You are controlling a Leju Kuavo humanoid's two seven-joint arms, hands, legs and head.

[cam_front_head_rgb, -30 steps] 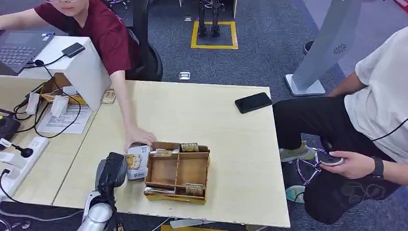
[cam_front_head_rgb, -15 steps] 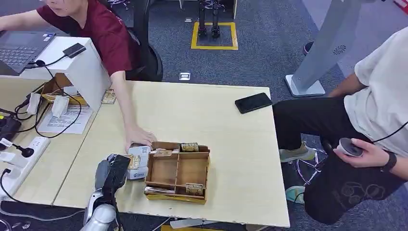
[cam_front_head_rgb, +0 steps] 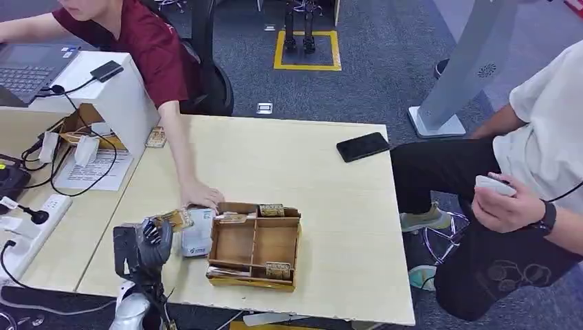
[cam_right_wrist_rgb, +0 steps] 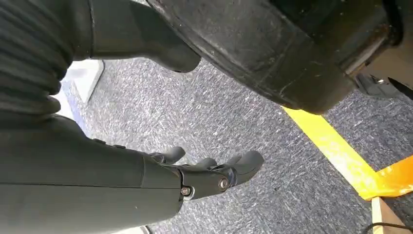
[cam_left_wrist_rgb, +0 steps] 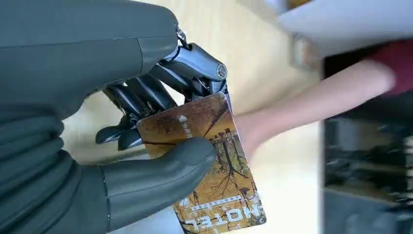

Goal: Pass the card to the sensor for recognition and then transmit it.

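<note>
My left hand (cam_front_head_rgb: 146, 245) is over the table's near left part and pinches a brown "MOTEL" card (cam_front_head_rgb: 174, 220) between thumb (cam_left_wrist_rgb: 160, 170) and fingers (cam_left_wrist_rgb: 146, 92). The card (cam_left_wrist_rgb: 209, 175) sticks out past the fingertips, just left of the white sensor box (cam_front_head_rgb: 196, 237). A person's hand (cam_front_head_rgb: 201, 196) rests on the far end of that box. Beside it stands a wooden compartment tray (cam_front_head_rgb: 254, 227) with more cards in its slots. My right hand (cam_right_wrist_rgb: 195, 175) hangs over the carpet with fingers apart and nothing in it.
A black phone (cam_front_head_rgb: 362, 146) lies at the table's far right. Cables, a power strip (cam_front_head_rgb: 31, 223) and a white stand (cam_front_head_rgb: 117, 96) crowd the left side. A seated person on the right holds a small white object (cam_front_head_rgb: 493, 185).
My left hand has turned and risen, bringing the card off the top of the sensor box. The person on the right has raised the hand with the white object.
</note>
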